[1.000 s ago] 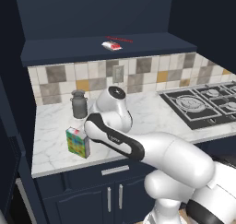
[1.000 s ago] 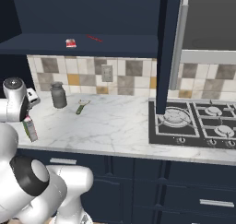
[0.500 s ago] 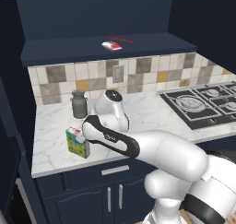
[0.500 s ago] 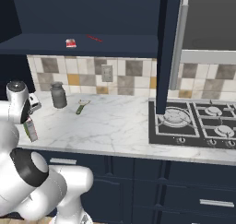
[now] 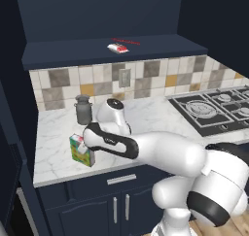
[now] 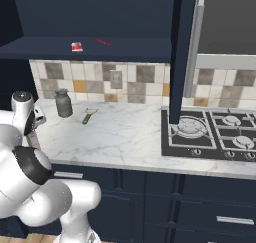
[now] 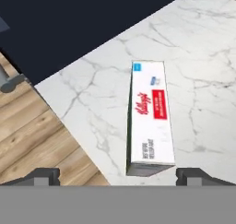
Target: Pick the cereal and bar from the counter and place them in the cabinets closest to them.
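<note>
The cereal (image 5: 80, 151) stands upright near the counter's (image 5: 151, 114) front left edge. From above, the hand view shows its white top (image 7: 150, 117) with a red and a blue label. My gripper (image 7: 118, 176) hovers over it, open, with one fingertip (image 7: 44, 175) left of the box and the other on its right; nothing is held. My hand (image 5: 90, 139) sits right beside the box top, and a dark finger (image 6: 31, 138) hangs at the far left of the right base view. The bar (image 5: 118, 47) (image 6: 76, 47) lies on the navy wall cabinet's shelf (image 5: 58, 51).
A grey metal jug (image 5: 83, 109) (image 6: 63, 103) stands behind the cereal by the tiled wall. A green-handled peeler (image 6: 88, 115) lies mid-counter. The black gas hob (image 6: 215, 132) fills the right. The counter edge and wood floor (image 7: 32, 135) are just beside the box.
My hand has shifted a little closer over the cereal box. The jaws have stayed open, and the box and bar have not moved.
</note>
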Robot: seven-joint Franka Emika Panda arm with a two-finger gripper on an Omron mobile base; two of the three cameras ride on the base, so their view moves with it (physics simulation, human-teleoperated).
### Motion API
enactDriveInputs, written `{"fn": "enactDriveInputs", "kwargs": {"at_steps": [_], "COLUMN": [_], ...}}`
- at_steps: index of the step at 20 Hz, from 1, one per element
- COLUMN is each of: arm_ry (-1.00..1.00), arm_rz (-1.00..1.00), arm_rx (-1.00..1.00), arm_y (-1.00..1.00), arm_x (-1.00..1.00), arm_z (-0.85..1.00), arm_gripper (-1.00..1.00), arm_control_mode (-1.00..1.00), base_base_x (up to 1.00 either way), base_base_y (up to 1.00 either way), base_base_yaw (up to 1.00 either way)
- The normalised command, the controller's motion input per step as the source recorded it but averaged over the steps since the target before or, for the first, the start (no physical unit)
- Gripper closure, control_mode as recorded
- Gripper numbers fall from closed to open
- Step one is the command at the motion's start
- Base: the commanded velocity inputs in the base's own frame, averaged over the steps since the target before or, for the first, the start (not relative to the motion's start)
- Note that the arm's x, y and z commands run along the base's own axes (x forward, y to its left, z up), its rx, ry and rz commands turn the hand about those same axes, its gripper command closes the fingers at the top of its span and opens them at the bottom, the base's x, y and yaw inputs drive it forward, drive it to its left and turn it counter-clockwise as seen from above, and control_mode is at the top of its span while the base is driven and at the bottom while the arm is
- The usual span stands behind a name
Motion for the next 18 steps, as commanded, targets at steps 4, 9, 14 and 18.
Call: {"fn": "enactDriveInputs", "kwargs": {"at_steps": [4,9,14,18], "arm_ry": [0.05,0.01,0.00,0.00], "arm_rz": [-0.02,-0.03,-0.03,-0.03], "arm_rx": [-0.02,-0.05,-0.04,0.00], "arm_y": [0.06,0.05,0.07,0.13], "arm_x": [0.17,0.28,0.30,0.26], "arm_z": [-0.25,-0.14,-0.05,-0.12], "arm_gripper": [-1.00,-1.00,-1.00,-1.00], "arm_control_mode": [-1.00,-1.00,-1.00,-1.00], "base_base_x": [0.00,0.00,0.00,0.00], "base_base_y": [0.00,0.00,0.00,0.00], "base_base_yaw": [0.00,0.00,0.00,0.00]}}
